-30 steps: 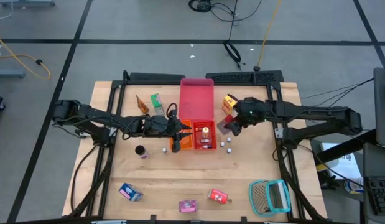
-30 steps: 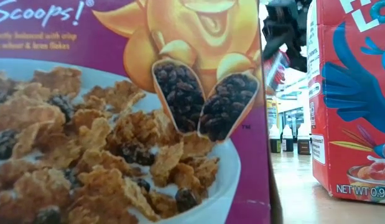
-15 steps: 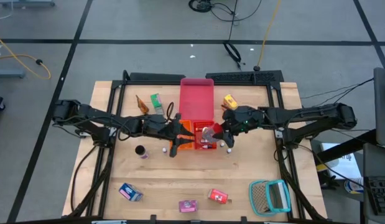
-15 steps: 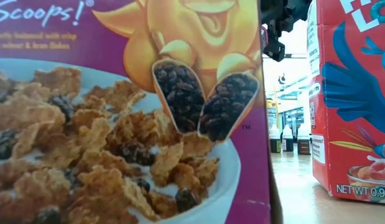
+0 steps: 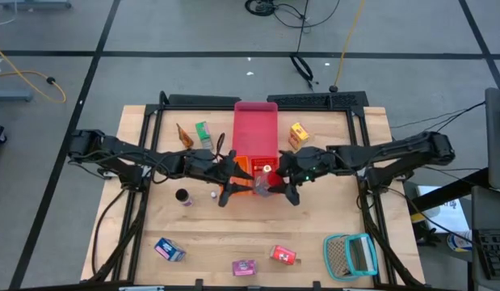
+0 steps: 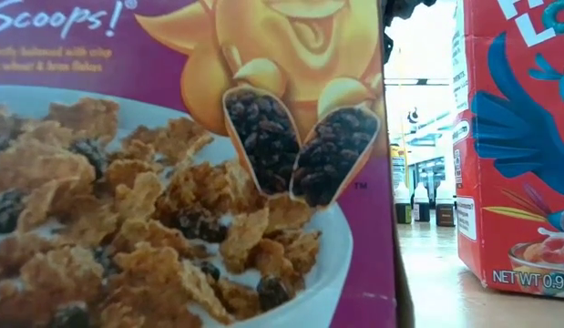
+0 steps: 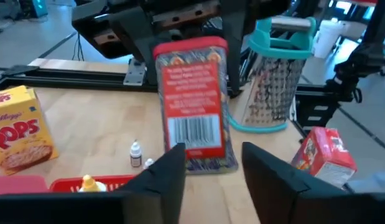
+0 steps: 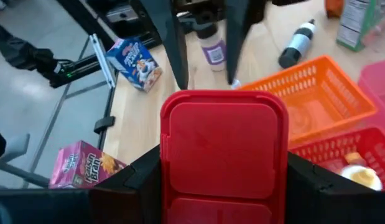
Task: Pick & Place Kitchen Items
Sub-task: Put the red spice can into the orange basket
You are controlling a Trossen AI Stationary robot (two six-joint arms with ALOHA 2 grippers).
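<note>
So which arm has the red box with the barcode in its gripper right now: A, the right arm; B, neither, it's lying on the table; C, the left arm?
A: the right gripper clamps the red box between its fingers over the trays, while the left gripper stands open facing the box's barcode side without touching it.

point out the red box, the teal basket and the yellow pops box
red box (image 7: 193, 99), left wrist view, barcode face
teal basket (image 7: 274, 81), left wrist view, mesh wall
yellow pops box (image 7: 21, 134), left wrist view, front face
</note>
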